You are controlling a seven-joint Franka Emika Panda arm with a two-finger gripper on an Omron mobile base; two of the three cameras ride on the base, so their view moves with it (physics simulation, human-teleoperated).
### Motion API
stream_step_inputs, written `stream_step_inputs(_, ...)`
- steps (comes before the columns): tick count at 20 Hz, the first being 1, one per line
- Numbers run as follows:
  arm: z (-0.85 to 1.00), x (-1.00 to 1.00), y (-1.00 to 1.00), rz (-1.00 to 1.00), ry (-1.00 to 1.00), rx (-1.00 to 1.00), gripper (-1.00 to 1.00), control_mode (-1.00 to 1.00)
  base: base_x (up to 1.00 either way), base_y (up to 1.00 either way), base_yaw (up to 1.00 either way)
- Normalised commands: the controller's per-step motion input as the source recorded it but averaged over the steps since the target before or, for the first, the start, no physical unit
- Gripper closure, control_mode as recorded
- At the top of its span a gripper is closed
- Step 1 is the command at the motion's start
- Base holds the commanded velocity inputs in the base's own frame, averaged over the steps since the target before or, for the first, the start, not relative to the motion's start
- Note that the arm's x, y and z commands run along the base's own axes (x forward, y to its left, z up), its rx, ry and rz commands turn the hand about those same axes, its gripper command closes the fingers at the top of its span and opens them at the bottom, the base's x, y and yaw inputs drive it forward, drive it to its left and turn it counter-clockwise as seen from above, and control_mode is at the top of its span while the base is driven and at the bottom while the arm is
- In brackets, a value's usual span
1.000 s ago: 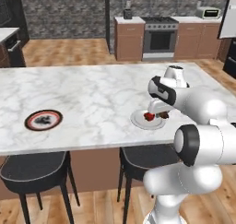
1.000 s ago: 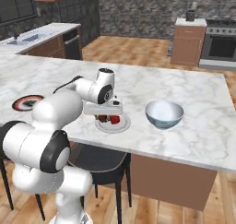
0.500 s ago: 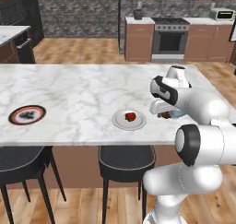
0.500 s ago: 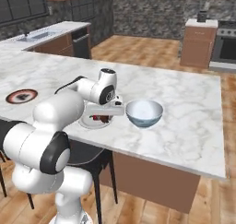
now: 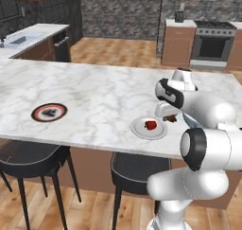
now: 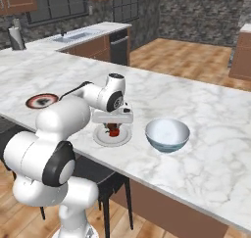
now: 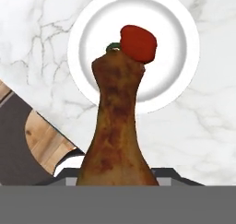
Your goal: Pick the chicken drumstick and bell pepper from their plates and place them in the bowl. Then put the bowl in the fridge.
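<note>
My gripper [image 5: 170, 118] [image 6: 114, 126] is shut on the chicken drumstick [image 7: 118, 131], a brown lump that hangs just above the plain white plate [image 5: 140, 130] [image 6: 100, 138] [image 7: 177, 75]. On that plate lies the glossy red bell pepper [image 5: 151, 125] [image 7: 138, 42]. The white bowl [image 6: 167, 134] stands on the marble counter, just right of the white plate in the right base view. Further left, the dark-centred plate [image 5: 48, 112] [image 6: 41, 101] holds no food. The fridge is out of view.
The plates stand near the front edge of the marble island counter [image 5: 94, 89]. Black stools [image 5: 28, 159] are tucked under that edge. A stove [image 5: 211, 47] and wooden cabinets line the back wall, and a sink counter [image 6: 81, 36] stands far left.
The base has driven, so both base views have shifted and swung. My gripper stays over the white plate with the drumstick in it.
</note>
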Motion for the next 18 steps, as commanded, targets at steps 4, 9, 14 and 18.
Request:
stream_step_inputs(4, 0.0, 0.0, 0.0, 0.0, 0.0, 0.0, 1.0, 1.0, 0.28, -0.39, 0.28)
stream_step_inputs(9, 0.0, 0.0, 0.0, 0.0, 0.0, 0.0, 1.0, 1.0, 0.06, -0.15, 0.12)
stream_step_inputs(14, 0.0, 0.0, 0.0, 0.0, 0.0, 0.0, 1.0, 1.0, 0.0, 0.0, 0.0)
stream_step_inputs(18, 0.0, 0.0, 0.0, 0.0, 0.0, 0.0, 1.0, 1.0, 0.0, 0.0, 0.0)
